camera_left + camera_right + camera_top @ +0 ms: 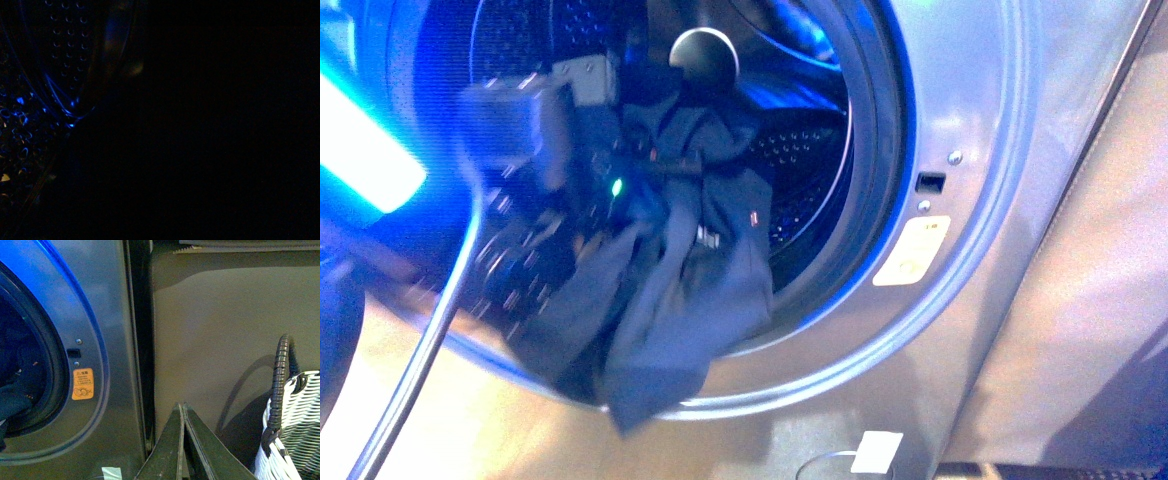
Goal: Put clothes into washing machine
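**Clothes** point(680, 290): one dark navy garment of soft, crumpled fabric with a small white tag point(708, 237). It is draped over the lower lip of the porthole. The upper part lies inside the drum and the lower folds hang outside against the front panel.

**Washing machine** point(1010, 150): silver-grey front-loader.
- The opening is lit blue.
- Dark gasket point(54, 375).
- Perforated steel drum point(800, 165).
- Yellow sticker point(912, 250) just beside the opening.

Left wrist view: dark.

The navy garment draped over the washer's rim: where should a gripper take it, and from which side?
Probably the loose hem hanging outside the rim, approached from the front and below: it dangles free while the rest lies inside the drum.
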